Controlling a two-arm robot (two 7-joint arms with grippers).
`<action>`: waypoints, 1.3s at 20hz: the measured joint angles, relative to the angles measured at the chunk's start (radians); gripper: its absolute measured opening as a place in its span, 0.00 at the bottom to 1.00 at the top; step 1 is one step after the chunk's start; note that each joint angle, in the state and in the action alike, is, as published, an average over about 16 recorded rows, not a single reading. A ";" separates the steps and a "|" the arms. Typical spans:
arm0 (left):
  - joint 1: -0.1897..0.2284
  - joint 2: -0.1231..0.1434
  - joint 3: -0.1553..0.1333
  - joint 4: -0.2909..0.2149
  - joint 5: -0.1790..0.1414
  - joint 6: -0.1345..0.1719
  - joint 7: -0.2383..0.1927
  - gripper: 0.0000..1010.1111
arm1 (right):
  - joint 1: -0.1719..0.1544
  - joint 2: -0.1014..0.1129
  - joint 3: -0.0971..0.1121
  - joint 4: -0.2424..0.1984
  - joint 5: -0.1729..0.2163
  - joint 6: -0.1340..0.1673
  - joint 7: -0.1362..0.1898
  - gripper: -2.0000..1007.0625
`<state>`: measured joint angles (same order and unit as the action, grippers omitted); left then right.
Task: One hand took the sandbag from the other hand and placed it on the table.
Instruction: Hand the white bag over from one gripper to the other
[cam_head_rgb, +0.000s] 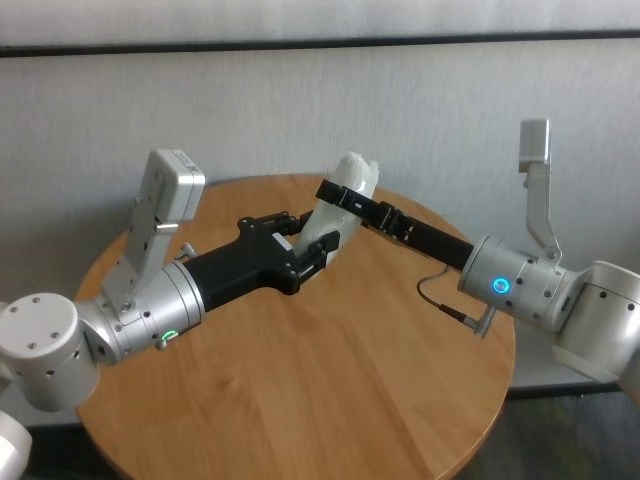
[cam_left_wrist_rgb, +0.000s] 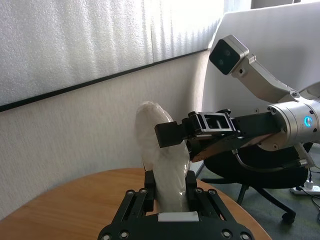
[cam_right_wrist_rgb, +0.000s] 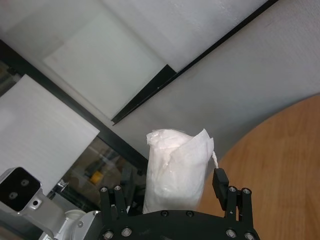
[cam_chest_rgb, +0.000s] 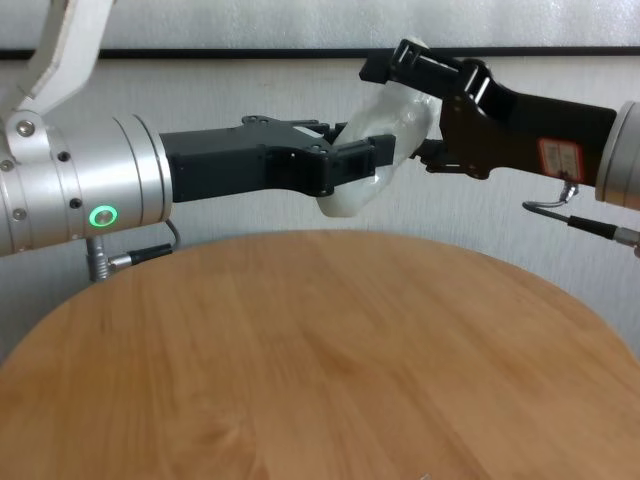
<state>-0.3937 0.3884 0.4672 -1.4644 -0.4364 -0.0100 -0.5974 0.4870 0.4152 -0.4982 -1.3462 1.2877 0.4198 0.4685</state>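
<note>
The white crinkled sandbag (cam_head_rgb: 352, 175) is held up in the air over the far part of the round wooden table (cam_head_rgb: 330, 380). My left gripper (cam_head_rgb: 308, 236), on the wrist with the green ring, is shut on the bag's lower end; the left wrist view shows the bag (cam_left_wrist_rgb: 161, 160) standing up between its fingers (cam_left_wrist_rgb: 150, 184). My right gripper (cam_head_rgb: 345, 186), on the wrist with the blue ring, reaches in from the right. Its fingers straddle the bag's upper part. In the right wrist view the bag (cam_right_wrist_rgb: 175, 165) touches one finger (cam_right_wrist_rgb: 219, 179), with a gap to the other.
A white wall with a black rail runs behind the table. A black office chair (cam_left_wrist_rgb: 250, 170) stands on the floor beyond the table's far right edge. A thin cable (cam_head_rgb: 440, 295) loops under my right wrist. The table top (cam_chest_rgb: 320, 350) lies below both arms.
</note>
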 joint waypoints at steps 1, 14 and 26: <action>0.000 0.000 0.000 0.000 0.000 0.000 0.000 0.38 | 0.002 0.000 -0.002 0.002 0.000 -0.001 0.001 0.99; 0.000 0.000 0.000 0.000 0.000 0.000 0.000 0.38 | 0.008 0.000 -0.008 0.008 -0.002 -0.005 0.004 0.88; 0.000 0.000 0.000 0.000 0.000 0.000 0.000 0.38 | 0.006 0.000 -0.005 0.005 0.000 -0.003 0.003 0.58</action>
<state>-0.3937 0.3884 0.4672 -1.4644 -0.4365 -0.0101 -0.5974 0.4926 0.4150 -0.5033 -1.3414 1.2874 0.4168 0.4719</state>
